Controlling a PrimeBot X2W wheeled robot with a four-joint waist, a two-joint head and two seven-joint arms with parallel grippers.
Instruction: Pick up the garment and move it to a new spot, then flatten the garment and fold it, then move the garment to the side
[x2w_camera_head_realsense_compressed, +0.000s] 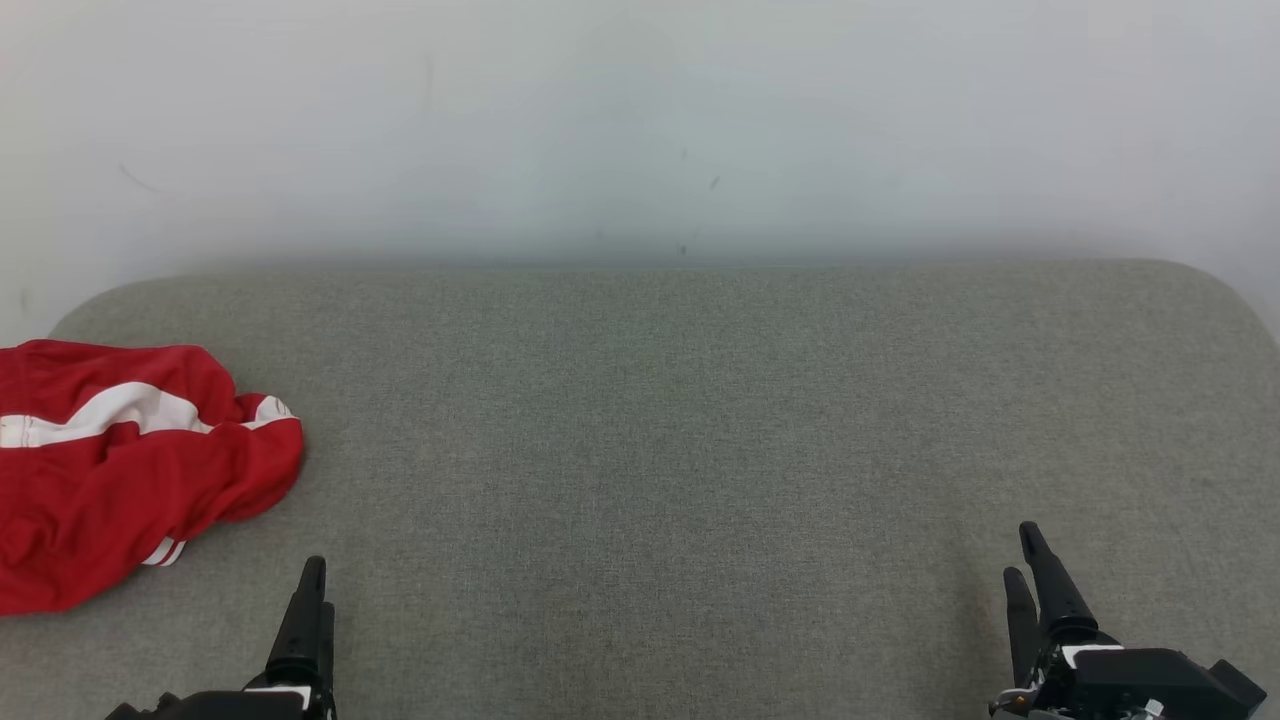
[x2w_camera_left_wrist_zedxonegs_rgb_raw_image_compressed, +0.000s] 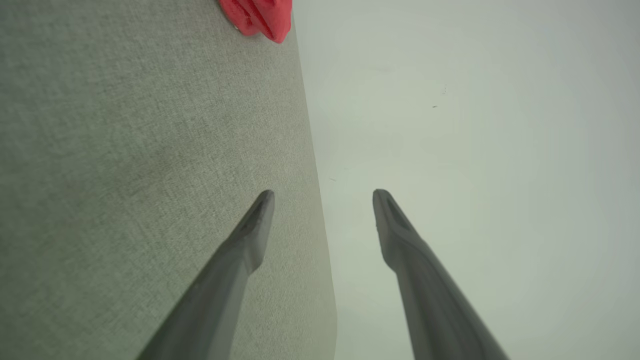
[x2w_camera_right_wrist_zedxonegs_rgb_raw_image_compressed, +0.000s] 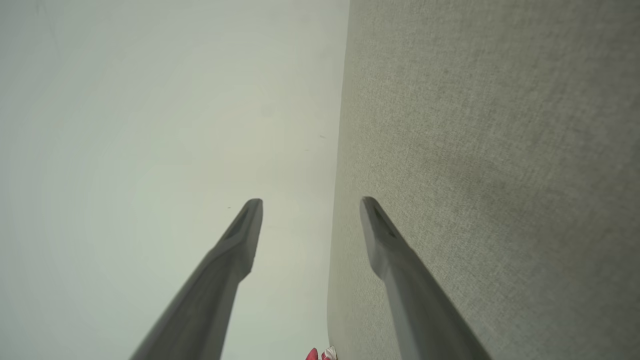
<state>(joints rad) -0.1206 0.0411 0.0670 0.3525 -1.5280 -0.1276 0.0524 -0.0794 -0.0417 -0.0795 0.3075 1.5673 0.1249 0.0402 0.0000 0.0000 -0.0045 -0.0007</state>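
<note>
The crumpled red-and-white garment (x2w_camera_head_realsense_compressed: 120, 470) lies at the surface's (x2w_camera_head_realsense_compressed: 700, 420) left edge. The left gripper (x2w_camera_left_wrist_zedxonegs_rgb_raw_image_compressed: 324, 197) and right gripper (x2w_camera_right_wrist_zedxonegs_rgb_raw_image_compressed: 311, 205) hover along the front edge, jaws apart and empty.

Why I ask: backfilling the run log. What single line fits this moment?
garment: red, bunched, unfolded, left end of grey surface | left gripper: open, empty | right gripper: open, empty

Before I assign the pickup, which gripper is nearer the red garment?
The left gripper, close beside the garment; the right gripper sits far across the grey surface.
</note>
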